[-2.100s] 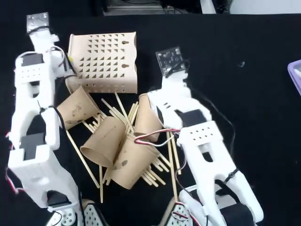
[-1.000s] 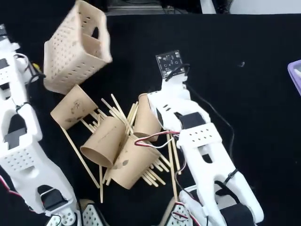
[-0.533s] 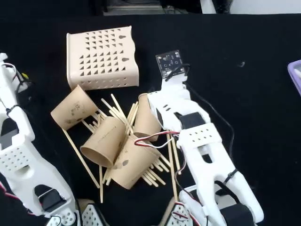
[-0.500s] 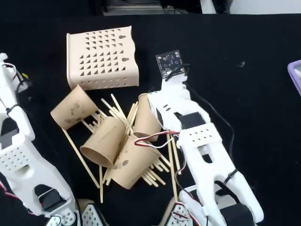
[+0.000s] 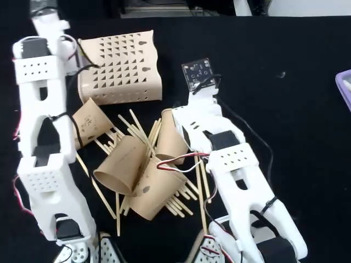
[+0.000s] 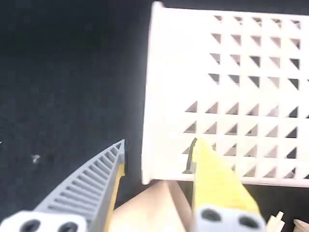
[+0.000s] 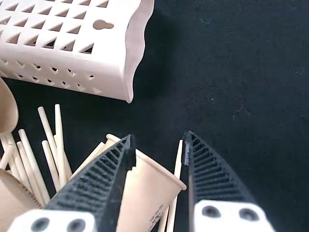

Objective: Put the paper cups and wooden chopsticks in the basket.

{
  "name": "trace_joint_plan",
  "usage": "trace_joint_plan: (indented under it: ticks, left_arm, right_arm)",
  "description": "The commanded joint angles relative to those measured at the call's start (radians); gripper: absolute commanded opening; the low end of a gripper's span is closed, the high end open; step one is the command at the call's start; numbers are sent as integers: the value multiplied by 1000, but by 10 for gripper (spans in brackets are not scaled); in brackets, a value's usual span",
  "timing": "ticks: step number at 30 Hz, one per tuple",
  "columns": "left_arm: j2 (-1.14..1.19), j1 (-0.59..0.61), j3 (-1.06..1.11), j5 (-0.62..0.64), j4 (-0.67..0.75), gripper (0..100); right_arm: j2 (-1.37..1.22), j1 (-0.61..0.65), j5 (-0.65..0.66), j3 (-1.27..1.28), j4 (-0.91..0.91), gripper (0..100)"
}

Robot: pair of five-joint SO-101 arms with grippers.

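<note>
The perforated beige basket (image 5: 119, 67) lies on its side at the back of the black table. Below it sit several paper cups (image 5: 121, 164) on a scatter of wooden chopsticks (image 5: 138, 130). My left gripper (image 6: 158, 145) is open, its grey and yellow fingers either side of a corner of the basket (image 6: 227, 87), with a cup (image 6: 154, 209) just beneath. The left arm (image 5: 38, 71) stands along the basket's left side. My right gripper (image 7: 158, 140) is open, its black fingers flanking the rim of a paper cup (image 7: 147, 188), the one at the pile's right (image 5: 170, 138).
A purple container edge (image 5: 344, 85) shows at the table's far right. The right arm (image 5: 236, 164) covers the area right of the pile. Loose chopsticks (image 7: 48, 145) lie between the basket (image 7: 72, 43) and the cups. Black tabletop stretches to the right.
A second ago the basket was up in the air and tilted; it dropped back onto its side. The left arm pulled away to the left, then came back to the basket's left edge. The right arm kept still.
</note>
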State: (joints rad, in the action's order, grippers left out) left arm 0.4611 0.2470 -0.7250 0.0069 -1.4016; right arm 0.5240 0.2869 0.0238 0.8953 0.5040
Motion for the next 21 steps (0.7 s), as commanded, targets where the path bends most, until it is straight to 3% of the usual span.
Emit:
trace_joint_plan:
  ticks: [1, 8, 21]
  left_arm:
    - [34, -15, -53, 6, 54, 224]
    - [153, 79, -64, 6, 152, 224]
    - [229, 159, -64, 6, 161, 224]
  right_arm:
    - [-2, 17, -6, -7, -25, 170]
    - [-2, 17, -6, -7, -26, 170]
    - [-2, 17, -5, -7, -28, 170]
